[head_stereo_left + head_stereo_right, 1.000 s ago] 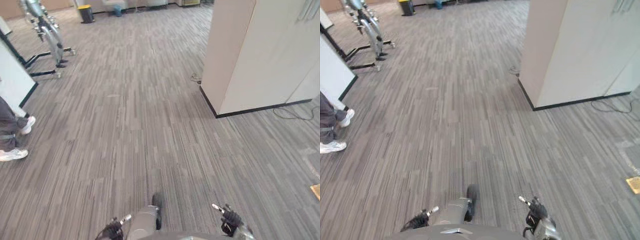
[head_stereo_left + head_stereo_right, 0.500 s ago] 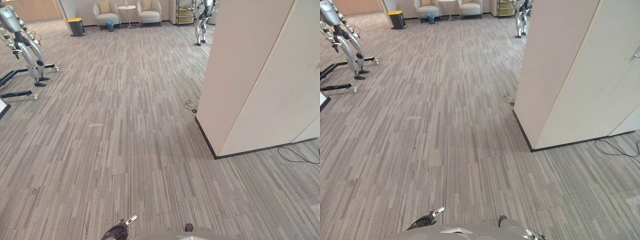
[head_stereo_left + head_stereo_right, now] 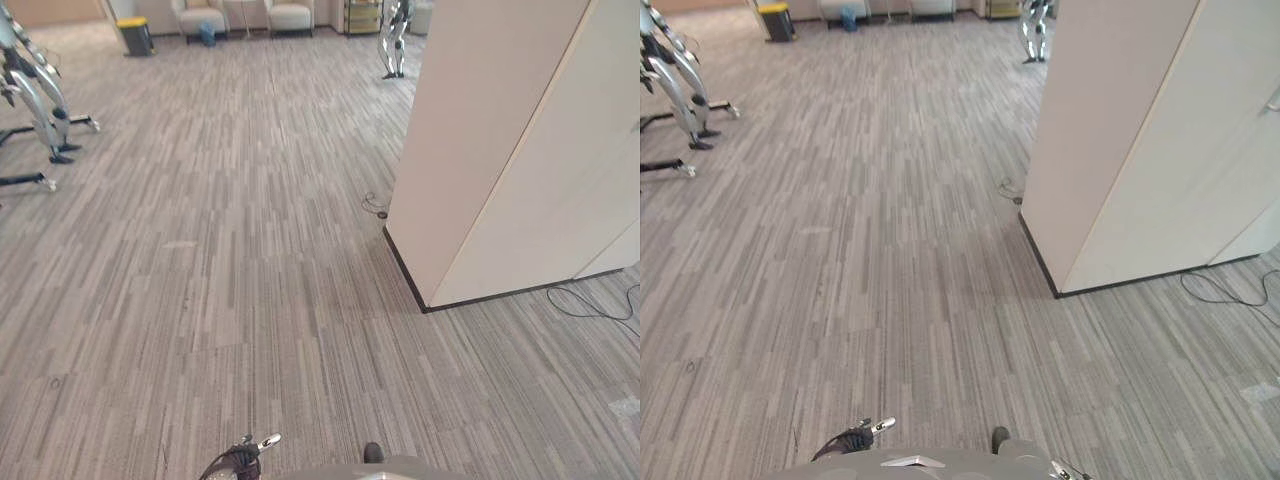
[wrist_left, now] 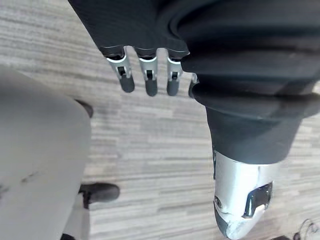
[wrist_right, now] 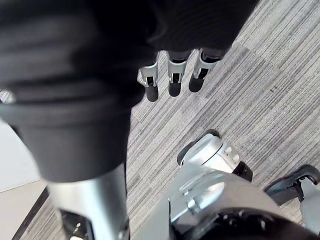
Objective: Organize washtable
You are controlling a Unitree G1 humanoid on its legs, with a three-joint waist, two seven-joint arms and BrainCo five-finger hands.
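Note:
My left hand point(image 4: 147, 75) hangs over grey striped carpet point(image 3: 250, 280), fingers straight, thumb apart, nothing in it. It also peeks in at the lower edge of the left eye view as left hand point(image 3: 242, 460). My right hand point(image 5: 171, 76) hangs the same way above the carpet, fingers relaxed and holding nothing. Its fingertip shows at the bottom of the right eye view, right hand point(image 3: 1066, 470).
A tall white cabinet block point(image 3: 500, 150) with a black base stands at the right, with loose cables point(image 3: 590, 303) beside it. Another robot on a wheeled stand point(image 3: 30, 95) is far left. Armchairs point(image 3: 290, 12) and a yellow-lidded bin point(image 3: 134, 35) are at the far end.
The camera has lifted and turned: the person's legs at the left have left the picture and the far end of the room has come in. Both hands sit lower in the eye views.

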